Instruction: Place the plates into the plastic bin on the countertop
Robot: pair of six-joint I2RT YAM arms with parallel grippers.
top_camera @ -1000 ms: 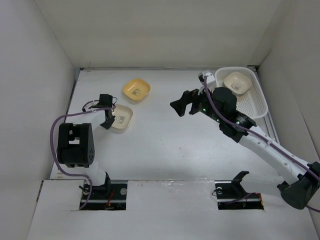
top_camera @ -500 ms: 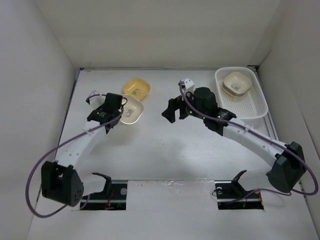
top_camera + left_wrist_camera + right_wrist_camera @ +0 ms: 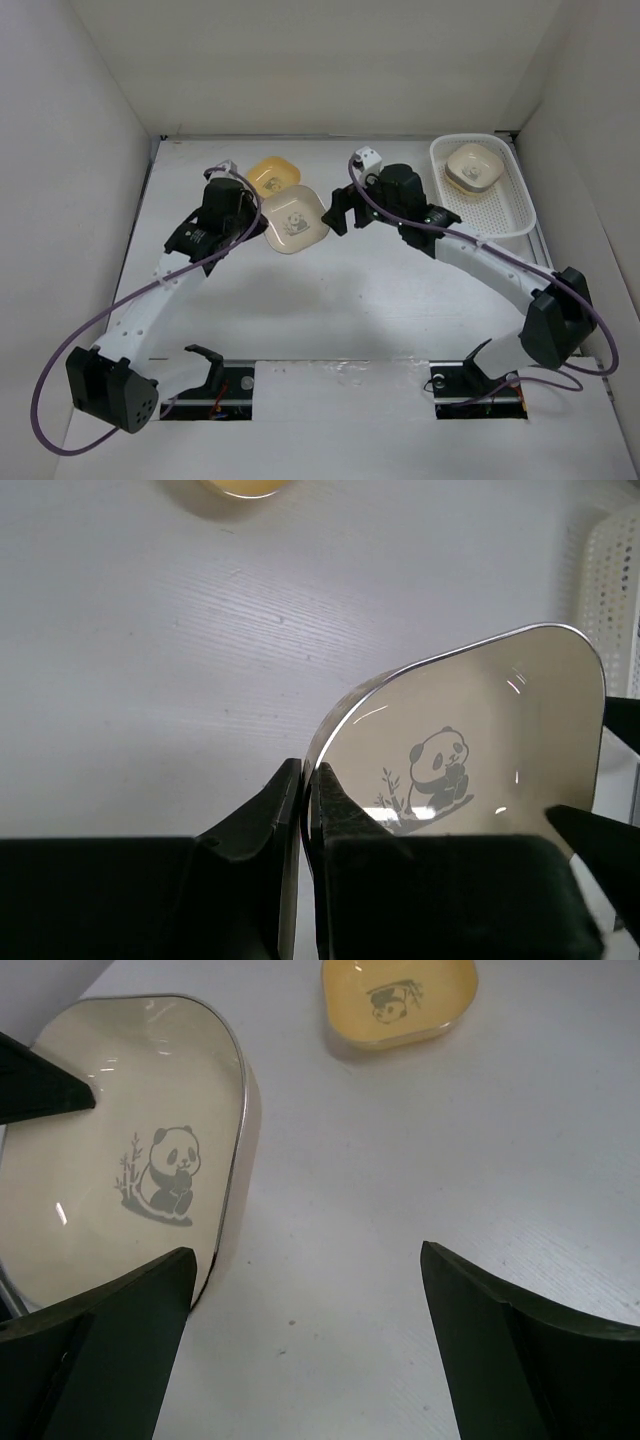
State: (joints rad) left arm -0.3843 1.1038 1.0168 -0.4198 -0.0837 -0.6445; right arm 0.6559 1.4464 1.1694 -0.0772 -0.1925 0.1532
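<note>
Cream plate (image 3: 292,220), a shallow rounded-square dish with a glossy inner face and a small grey panda beside bamboo sprigs printed at its centre, pinched by one edge in the left claw (image 3: 255,215); in the left wrist view, left claw (image 3: 305,780) clenched on the thin rim of the cream plate (image 3: 470,750), one finger on each side of the rim, highlights glinting along the edge and across the inner face; plate apparently raised off the white surface (image 3: 330,290) and located mid-surface, between the two arms, well apart from the plastic bin (image 3: 505,208). Right claw (image 3: 340,212) released, fingers spread wide and grasping nothing, just beside the right-hand edge of the held plate; in the right wrist view, right claw (image 3: 305,1252) framing bare surface, with the cream plate (image 3: 110,1160) at the left, its side wall pale and rounded. Yellow plate (image 3: 274,177), same shape, with a small dark printed figure at its centre, flat on the surface just beyond the held plate, also seen at the top of the right wrist view (image 3: 398,1000). Second cream plate (image 3: 474,167) lying inside the plastic bin, a white perforated rectangular basket with rounded corners, at the far right corner of the surface
</note>
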